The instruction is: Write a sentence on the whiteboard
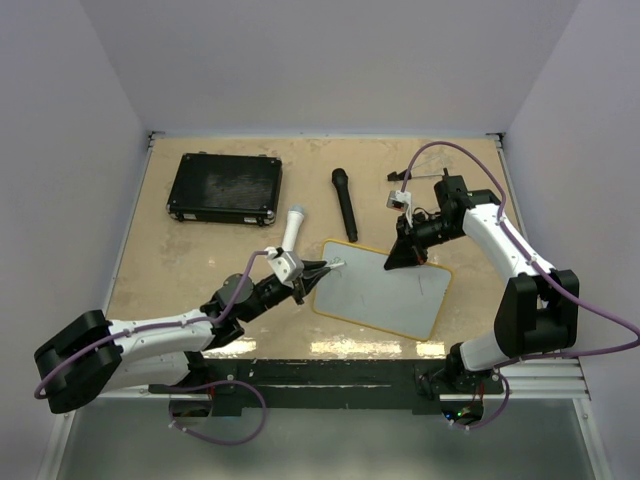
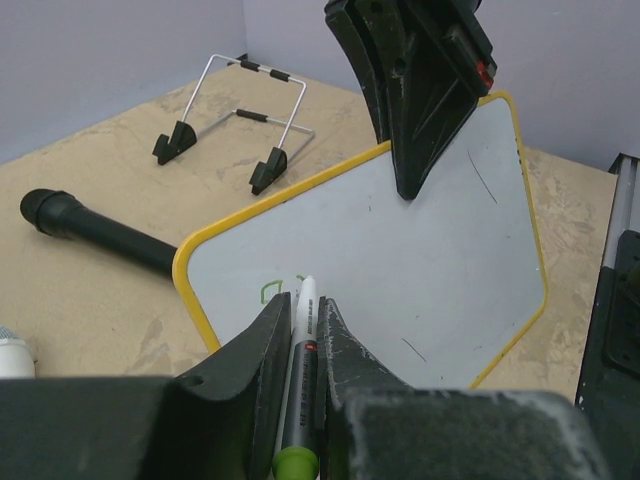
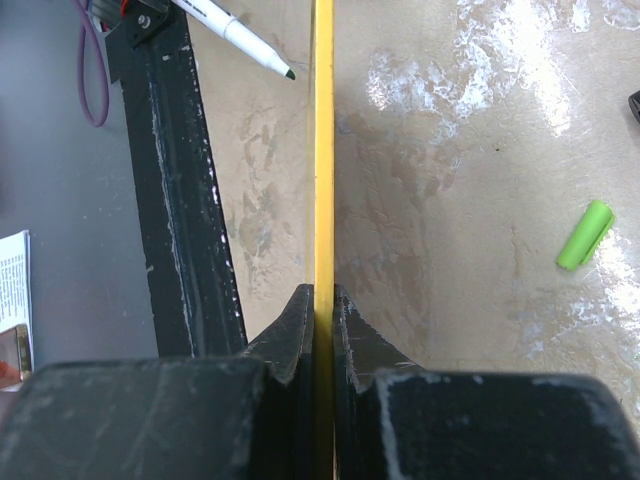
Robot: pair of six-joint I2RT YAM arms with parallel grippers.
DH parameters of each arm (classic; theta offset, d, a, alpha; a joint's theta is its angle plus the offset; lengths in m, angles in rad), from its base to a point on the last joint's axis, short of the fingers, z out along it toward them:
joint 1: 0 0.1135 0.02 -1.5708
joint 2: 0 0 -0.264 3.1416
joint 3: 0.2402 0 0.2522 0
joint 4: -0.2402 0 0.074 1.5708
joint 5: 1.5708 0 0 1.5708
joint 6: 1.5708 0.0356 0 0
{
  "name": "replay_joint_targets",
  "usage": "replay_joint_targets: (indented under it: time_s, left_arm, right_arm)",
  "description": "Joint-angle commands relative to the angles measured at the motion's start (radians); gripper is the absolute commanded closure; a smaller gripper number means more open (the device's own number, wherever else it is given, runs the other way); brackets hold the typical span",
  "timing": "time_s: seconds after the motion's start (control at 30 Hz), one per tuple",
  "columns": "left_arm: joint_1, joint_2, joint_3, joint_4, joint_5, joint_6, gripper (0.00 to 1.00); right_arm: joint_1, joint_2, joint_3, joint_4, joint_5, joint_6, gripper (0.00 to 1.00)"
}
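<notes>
The whiteboard [image 1: 385, 290] is held tilted above the table, white with a yellow rim [image 2: 195, 300]. My left gripper [image 1: 318, 272] is shut on a green-capped marker [image 2: 303, 330], whose tip rests on the board near its left corner. A small green mark [image 2: 268, 290] of the sentence sits beside the tip. My right gripper [image 1: 405, 258] is shut on the board's far edge. In the right wrist view that edge shows as a yellow line [image 3: 322, 150] running between the jaws. The right gripper [image 2: 408, 185] also shows from the left wrist, pointing down onto the rim.
A black case [image 1: 225, 187] lies at the back left. A black microphone [image 1: 344, 203] and a white-handled one [image 1: 293, 228] lie behind the board. A wire stand [image 2: 235, 120] stands beyond it. A loose green cap [image 3: 584, 235] lies on the table.
</notes>
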Motion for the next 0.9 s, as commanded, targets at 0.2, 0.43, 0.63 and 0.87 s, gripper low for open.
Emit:
replay_joint_targets:
  time_s: [0.2, 0.43, 0.63, 0.87]
  left_arm:
    - [0.003, 0.004, -0.019, -0.005, -0.001, 0.000, 1.00]
    - [0.003, 0.032, -0.008, 0.005, -0.003, 0.004, 1.00]
    - [0.003, 0.060, 0.012, 0.013, -0.003, 0.011, 1.00]
    - [0.003, 0.064, 0.021, 0.027, 0.006, 0.008, 1.00]
  right_arm:
    - [0.005, -0.013, 0.022, 0.035, -0.027, -0.068, 1.00]
    - [0.002, -0.015, 0.022, 0.037, -0.027, -0.068, 1.00]
    - [0.004, -0.016, 0.020, 0.037, -0.027, -0.070, 1.00]
    - [0.005, -0.015, 0.019, 0.037, -0.027, -0.071, 1.00]
